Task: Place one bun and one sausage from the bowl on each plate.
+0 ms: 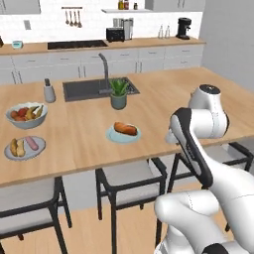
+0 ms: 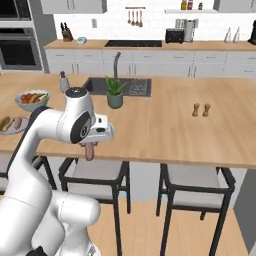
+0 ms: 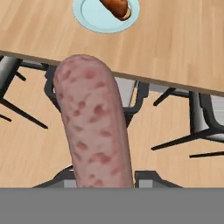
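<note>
Jaws are clamped on a sausage [image 3: 94, 127], its long axis pointing straight out from the gripper [image 2: 90, 146]. I'm hanging off the counter edge over the stools; the plate [image 3: 89, 16] with the orange bun [image 3: 117, 6] sits dead ahead, further onto the counter.

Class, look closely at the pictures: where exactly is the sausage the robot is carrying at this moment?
The sausage hangs from the shut gripper at the near edge of the counter, above the stools, short of the plate holding the orange bun.

Claw [image 2: 90, 146] grips sausage [image 2: 89, 151], off counter [image 2: 165, 125] edge.
</note>
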You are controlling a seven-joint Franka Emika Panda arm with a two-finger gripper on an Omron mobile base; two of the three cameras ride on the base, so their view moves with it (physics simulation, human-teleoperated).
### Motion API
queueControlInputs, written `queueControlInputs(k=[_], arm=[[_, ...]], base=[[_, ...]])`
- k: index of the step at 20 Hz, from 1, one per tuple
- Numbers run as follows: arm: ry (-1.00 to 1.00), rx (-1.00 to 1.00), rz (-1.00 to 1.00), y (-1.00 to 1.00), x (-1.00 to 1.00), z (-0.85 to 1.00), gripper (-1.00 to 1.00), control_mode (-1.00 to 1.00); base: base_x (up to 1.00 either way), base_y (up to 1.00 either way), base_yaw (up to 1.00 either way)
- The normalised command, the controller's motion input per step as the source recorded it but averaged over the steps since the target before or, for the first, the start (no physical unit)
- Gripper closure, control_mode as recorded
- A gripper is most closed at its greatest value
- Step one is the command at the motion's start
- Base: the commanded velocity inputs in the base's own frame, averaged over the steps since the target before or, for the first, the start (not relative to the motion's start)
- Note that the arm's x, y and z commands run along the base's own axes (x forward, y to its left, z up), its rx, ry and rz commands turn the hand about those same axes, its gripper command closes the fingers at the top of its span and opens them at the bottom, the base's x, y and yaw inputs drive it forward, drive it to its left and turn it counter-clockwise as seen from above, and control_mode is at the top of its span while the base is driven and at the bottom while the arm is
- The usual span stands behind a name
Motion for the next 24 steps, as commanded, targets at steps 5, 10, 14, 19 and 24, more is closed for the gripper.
queueControlInputs(k=[5,10,14,19,24], arm=[[0.0,0.0,0.0,0.0,0.0,0.0,1.0,1.0],[0.0,0.0,0.0,0.0,0.0,0.0,1.0,1.0],[0.0,0.0,0.0,0.0,0.0,0.0,1.0,1.0],[0.01,0.0,0.01,0.0,0.17,0.0,1.0,-1.0],[0.07,0.0,0.16,0.31,0.97,-0.1,1.0,-1.0]], base=[[0.47,-0.16,0.36],[0.48,0.0,0.28],[0.58,-0.06,0.11],[0.06,-0.03,0.01],[0.0,0.0,0.0]])
